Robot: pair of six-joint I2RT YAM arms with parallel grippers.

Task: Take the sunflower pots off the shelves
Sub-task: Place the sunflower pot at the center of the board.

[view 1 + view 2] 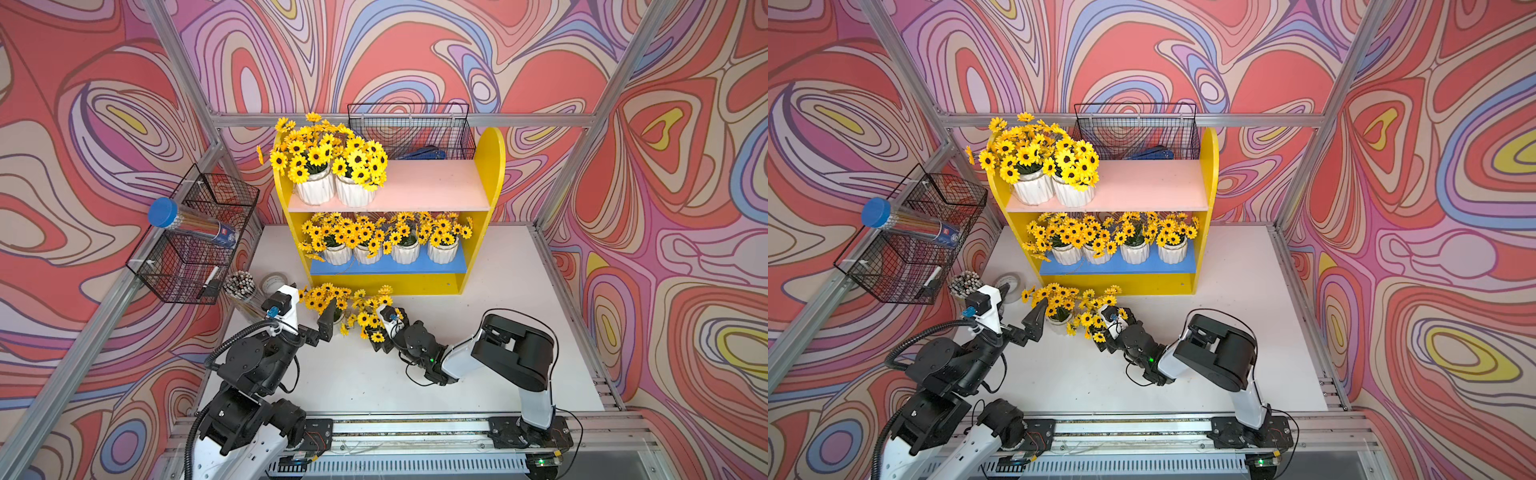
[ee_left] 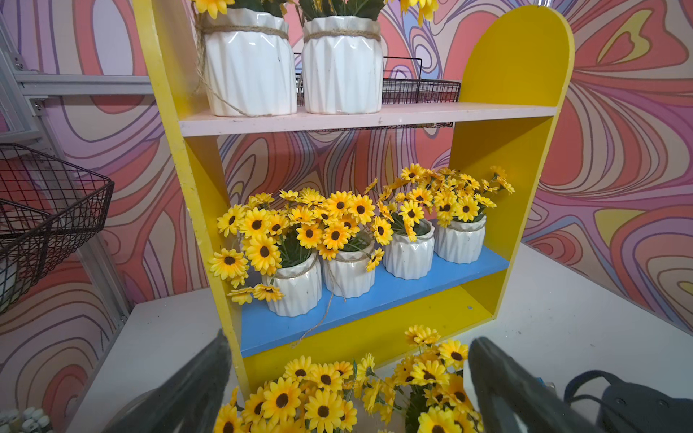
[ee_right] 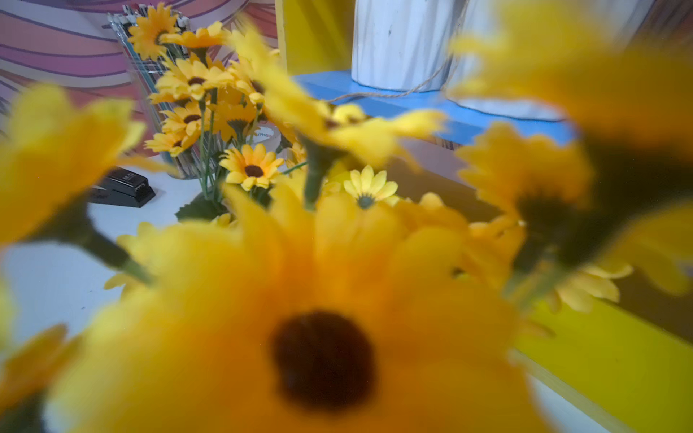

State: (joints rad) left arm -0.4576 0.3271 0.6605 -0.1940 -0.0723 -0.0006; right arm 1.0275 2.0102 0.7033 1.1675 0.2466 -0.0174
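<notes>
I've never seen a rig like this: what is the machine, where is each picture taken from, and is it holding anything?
Two robot arms stand at a white table, each ending in a two-finger gripper. Both top views look down on everything; the other two pictures come from cameras on the arms' wrists. The yellow shelves hold six sunflower pots: two on the pink board, four on the blue board. Two more are down in front. The left gripper is open, holding nothing. The right gripper is buried in one bunch of flowers, so its grip is hidden and its camera shows blurred petals.
</notes>
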